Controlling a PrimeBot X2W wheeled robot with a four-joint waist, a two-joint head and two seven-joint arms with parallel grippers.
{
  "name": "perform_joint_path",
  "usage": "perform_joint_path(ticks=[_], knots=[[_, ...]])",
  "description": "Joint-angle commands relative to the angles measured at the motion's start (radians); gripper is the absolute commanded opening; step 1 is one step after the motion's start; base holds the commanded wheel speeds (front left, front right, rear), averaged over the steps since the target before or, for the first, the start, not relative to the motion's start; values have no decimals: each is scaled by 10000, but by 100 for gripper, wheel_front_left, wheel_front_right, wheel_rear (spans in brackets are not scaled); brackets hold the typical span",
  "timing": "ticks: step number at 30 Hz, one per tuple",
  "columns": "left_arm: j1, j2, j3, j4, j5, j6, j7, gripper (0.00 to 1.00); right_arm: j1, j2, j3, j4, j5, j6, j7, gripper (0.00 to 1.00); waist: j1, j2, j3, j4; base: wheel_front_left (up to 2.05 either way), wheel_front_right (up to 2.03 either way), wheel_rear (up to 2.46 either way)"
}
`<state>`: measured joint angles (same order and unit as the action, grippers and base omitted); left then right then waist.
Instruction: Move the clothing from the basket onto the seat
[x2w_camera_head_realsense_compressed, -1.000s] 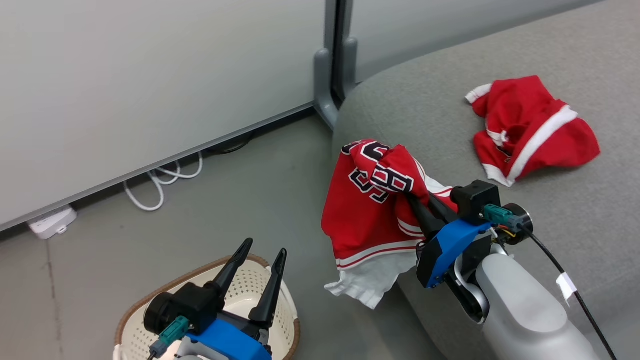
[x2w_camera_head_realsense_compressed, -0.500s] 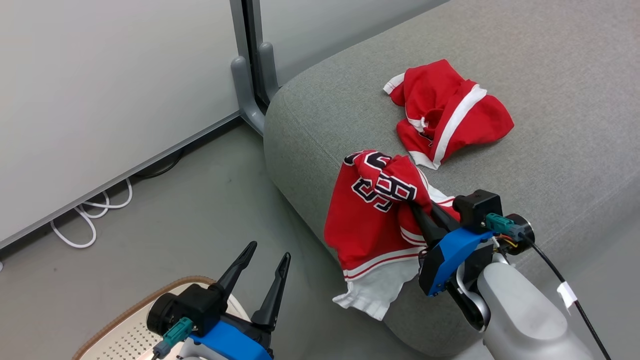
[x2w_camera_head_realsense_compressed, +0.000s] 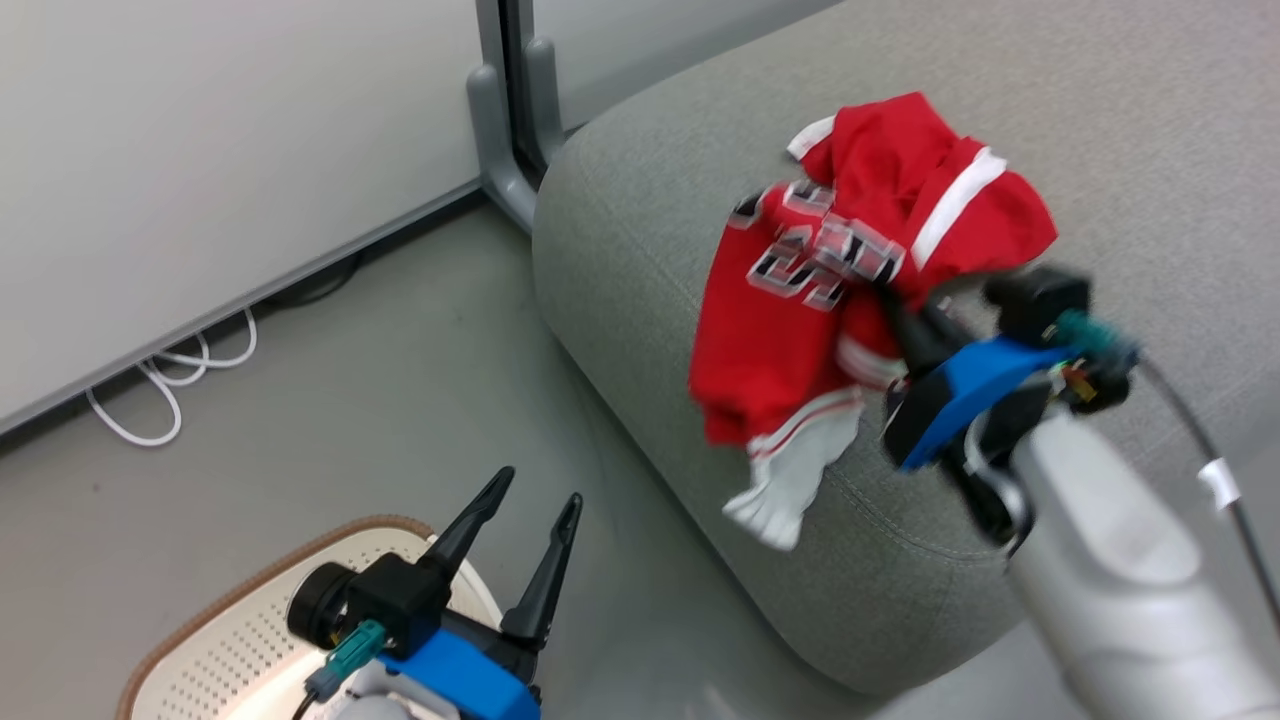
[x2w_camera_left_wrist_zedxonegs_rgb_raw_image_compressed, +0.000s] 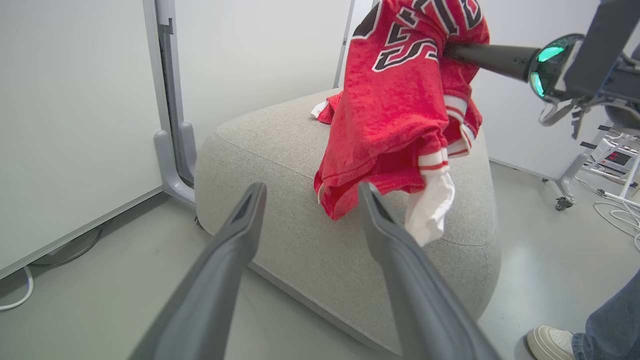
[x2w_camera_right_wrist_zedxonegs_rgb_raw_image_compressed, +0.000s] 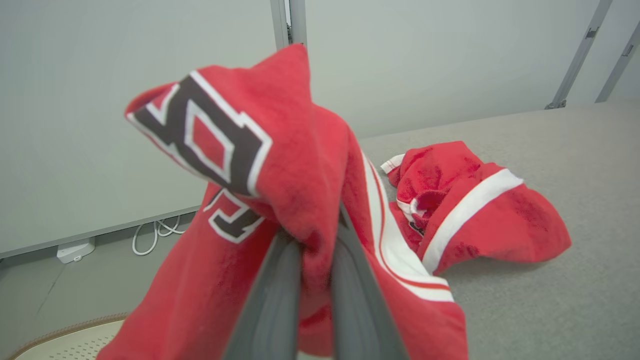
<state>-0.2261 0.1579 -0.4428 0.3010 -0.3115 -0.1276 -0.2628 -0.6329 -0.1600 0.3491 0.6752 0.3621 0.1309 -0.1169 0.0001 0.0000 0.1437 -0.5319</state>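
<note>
red jersey (x2w_camera_head_realsense_compressed: 770, 340), black-and-white lettering crumpled, nothing readable

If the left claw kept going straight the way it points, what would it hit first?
Likely the hanging red jersey or the grey sofa just behind it; the left gripper aims at both, depth unclear.

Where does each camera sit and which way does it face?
Head view: on the head, looking down at seat, floor, basket; left gripper and right gripper show.
Left wrist view: low, facing the seat's side; own open fingers show.
Right wrist view: over the seat, facing the striped garment; fingers pinch the jersey.
All share the jersey.
</note>
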Motion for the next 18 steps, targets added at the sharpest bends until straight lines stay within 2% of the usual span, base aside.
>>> perform_joint_path(ticks=[1,6,13,18], knots=[[-385,163,-256,-64,78,-41,-3,100,-654,-358,-395,-14,28,-5,168,0,-1,0,522,358,0,0,0],[-1319,488,-794,-338,117,-41,170,100,-2232,-1296,-1545,174,-165,-3,267,0,-1,0,1635,993,0,0,0],[-2580,896,-1195,-1117,259,-40,546,100,-4014,-2593,-3719,677,-791,-3,-152,0,-1,0,3645,1828,0,0,0],[-3065,1119,-1180,-1639,274,-41,695,100,-4489,-2887,-4912,1147,-1462,-3,-760,0,-1,0,4696,2228,0,0,0]])
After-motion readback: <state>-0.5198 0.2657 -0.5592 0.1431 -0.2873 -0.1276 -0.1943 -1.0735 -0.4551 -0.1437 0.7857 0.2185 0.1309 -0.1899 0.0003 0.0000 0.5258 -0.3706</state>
